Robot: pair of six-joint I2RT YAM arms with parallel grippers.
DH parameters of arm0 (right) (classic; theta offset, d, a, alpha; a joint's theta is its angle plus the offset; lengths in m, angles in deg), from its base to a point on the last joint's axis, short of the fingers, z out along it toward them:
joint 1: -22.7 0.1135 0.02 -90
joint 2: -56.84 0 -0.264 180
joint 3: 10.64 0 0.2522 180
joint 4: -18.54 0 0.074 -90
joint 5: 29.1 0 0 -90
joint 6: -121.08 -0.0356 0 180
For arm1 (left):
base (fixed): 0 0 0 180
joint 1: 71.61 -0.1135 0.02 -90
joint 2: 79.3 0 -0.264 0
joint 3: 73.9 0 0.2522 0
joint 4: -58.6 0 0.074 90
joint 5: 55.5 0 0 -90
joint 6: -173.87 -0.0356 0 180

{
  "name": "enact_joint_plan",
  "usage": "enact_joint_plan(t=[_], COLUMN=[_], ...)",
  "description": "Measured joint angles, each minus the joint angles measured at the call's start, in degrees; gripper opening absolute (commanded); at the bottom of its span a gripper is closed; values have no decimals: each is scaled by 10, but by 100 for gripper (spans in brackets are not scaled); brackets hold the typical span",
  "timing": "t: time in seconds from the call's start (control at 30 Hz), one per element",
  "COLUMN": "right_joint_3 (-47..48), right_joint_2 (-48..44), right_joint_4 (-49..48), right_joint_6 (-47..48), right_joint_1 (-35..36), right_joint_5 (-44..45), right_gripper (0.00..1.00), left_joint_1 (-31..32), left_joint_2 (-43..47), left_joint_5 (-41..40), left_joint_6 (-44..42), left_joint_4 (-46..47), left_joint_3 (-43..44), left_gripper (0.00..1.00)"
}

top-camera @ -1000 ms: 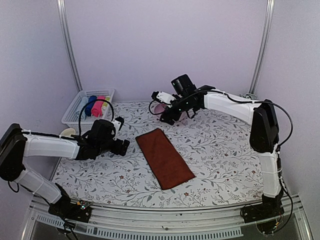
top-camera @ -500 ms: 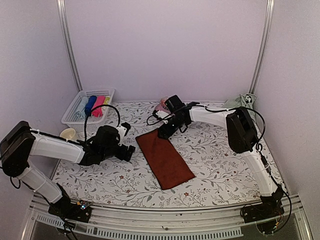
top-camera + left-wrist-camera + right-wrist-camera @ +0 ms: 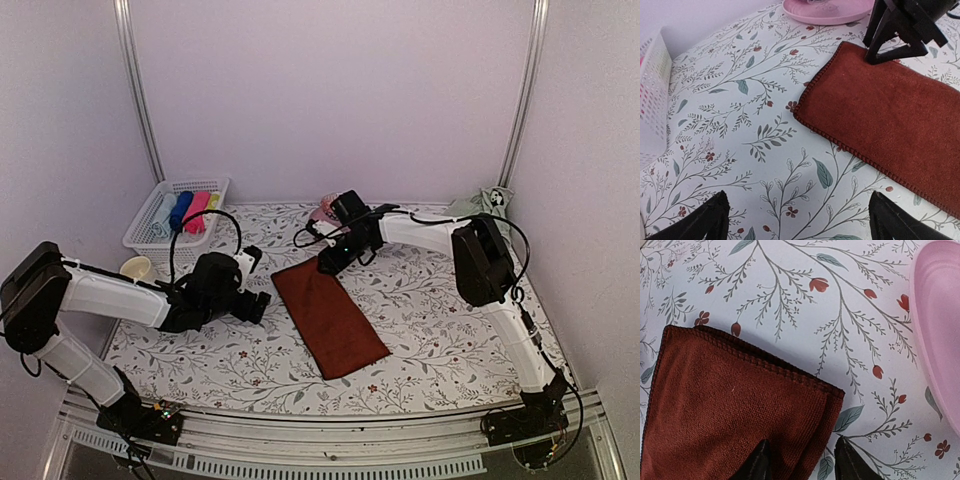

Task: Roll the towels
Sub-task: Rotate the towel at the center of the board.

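Right wrist view: our right gripper [image 3: 802,461] straddles a corner of the dark red-brown cloth towel [image 3: 725,405], jaws narrow; we cannot tell its grip. Our left gripper [image 3: 797,212] gapes wide.

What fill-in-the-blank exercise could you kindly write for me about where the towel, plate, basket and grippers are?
1. The right gripper straddles a corner of the folded towel, whose colour is ____.
2. The left gripper is beside that towel, its jaws ____.
3. The white basket stands at the table cover's far ____ corner.
4. The plate beyond the towel is ____.
Missing words: red-brown; open; left; pink.
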Motion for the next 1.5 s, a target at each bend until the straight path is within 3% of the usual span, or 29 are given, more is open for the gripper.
enact_joint_plan(t=[0.1,0.27,0.67,1.1,1.17,1.27,1.5], right_joint_3=[0,0,-10,-105,-118,-127,-213], right_joint_2=[2,4,4,-48,-57,-65,-156], right_joint_4=[0,0,0,-28,-28,-28,-35], right_joint_6=[-2,-7,-41,-87,-89,-90,-38], right_joint_1=[-1,-3,-43,-102,-105,-106,-106], right_joint_5=[-9,-22,-26,-33,-32,-24,-16], right_gripper=[30,4,2,3,11,41,78], left_joint_1=[1,3,10,27,37,56,94], left_joint_2=[-1,-7,-18,-42,-47,-51,-49], left_joint_5=[-2,-9,-14,-5,2,18,96], left_joint_6=[0,-3,-10,-43,-58,-90,-193], left_joint_4=[0,0,-1,0,6,26,106], left_joint_3=[0,1,7,18,18,18,-21], left_gripper=[97,97,97,97,97,97,97])
